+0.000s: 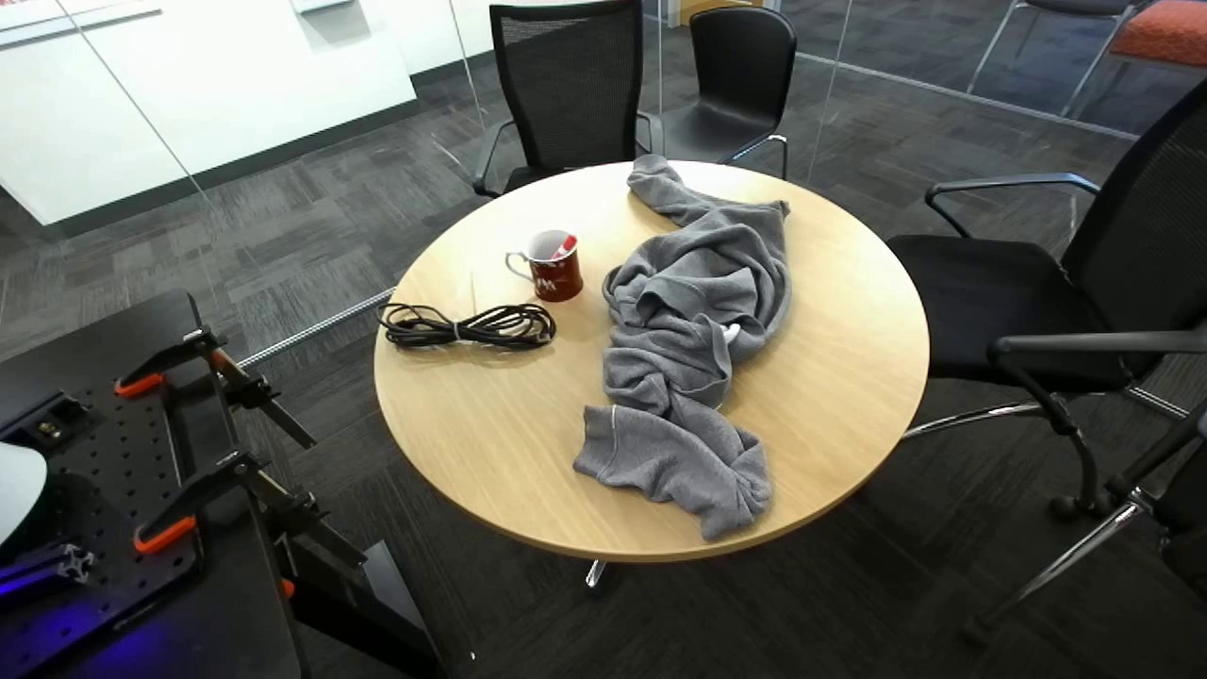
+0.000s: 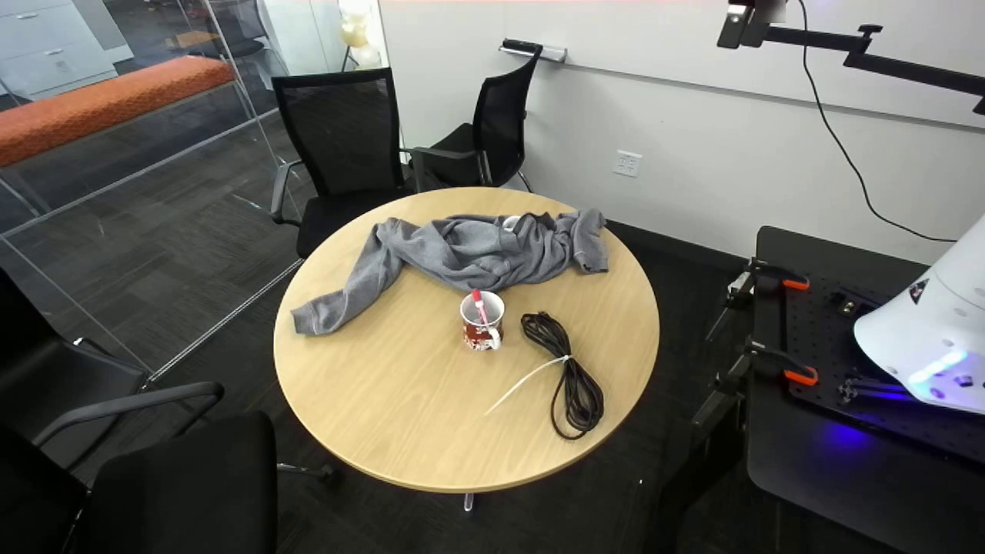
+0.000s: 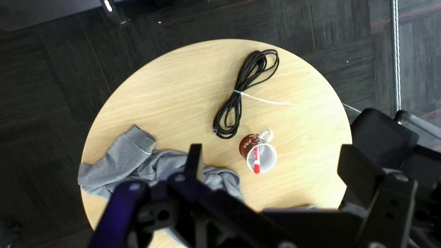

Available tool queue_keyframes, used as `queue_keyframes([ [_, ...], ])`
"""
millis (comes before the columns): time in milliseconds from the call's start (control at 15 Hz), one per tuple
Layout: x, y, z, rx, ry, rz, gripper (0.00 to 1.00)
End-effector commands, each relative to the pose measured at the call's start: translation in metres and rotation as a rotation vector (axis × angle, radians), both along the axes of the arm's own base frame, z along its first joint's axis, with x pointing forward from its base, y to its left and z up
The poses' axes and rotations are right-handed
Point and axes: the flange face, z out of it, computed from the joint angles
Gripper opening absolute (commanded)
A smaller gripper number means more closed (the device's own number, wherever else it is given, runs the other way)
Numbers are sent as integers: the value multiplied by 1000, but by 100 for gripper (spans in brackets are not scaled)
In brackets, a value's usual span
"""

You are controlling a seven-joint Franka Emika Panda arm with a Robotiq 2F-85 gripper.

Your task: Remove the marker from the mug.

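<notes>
The dark red mug (image 1: 558, 280) stands upright on the round table, also in an exterior view (image 2: 474, 337) and the wrist view (image 3: 247, 144). Its handle is pale and its inside white. The red and white marker (image 3: 256, 161) leans inside the mug, with its red end at the rim. The marker also shows in both exterior views (image 1: 565, 247) (image 2: 480, 306). My gripper (image 3: 272, 153) shows in the wrist view and at the top edge of the second exterior view. It is open and empty, its fingers wide apart, well above the table. The mug appears between the fingers, nearer the left one, and untouched.
A coiled black cable (image 1: 471, 327) with a pale tie lies beside the mug. A crumpled grey cloth (image 1: 702, 283) lies on the mug's other side, with a small white thing (image 1: 731, 332) in its folds. Chairs surround the table (image 1: 490, 424). The white robot base (image 2: 935, 331) stands on a black bench.
</notes>
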Motion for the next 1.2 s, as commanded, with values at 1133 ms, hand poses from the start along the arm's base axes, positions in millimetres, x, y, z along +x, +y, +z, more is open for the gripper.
queue_keyframes([
  [1133,176,70,-169,-90,-50,-144,100],
])
